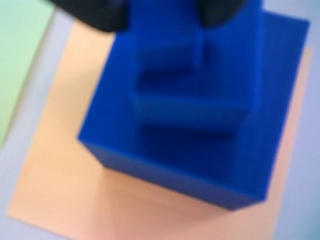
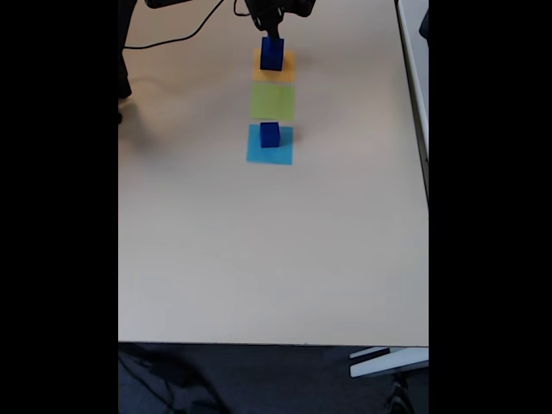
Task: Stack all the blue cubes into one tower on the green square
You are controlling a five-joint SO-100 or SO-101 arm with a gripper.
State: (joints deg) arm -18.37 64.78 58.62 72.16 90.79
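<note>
Blue cubes (image 1: 200, 120) stacked, directly beneath gripper (image 1: 162, 12)

stack (image 2: 272, 53) on far square (image 2: 274, 62) | middle square (image 2: 272, 101) bare | lone cube (image 2: 269, 134) on near square (image 2: 270, 145)

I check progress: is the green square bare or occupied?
Bare. In the fixed view the green square carries no cube; blue cubes stand on the orange square and the light-blue square.
</note>
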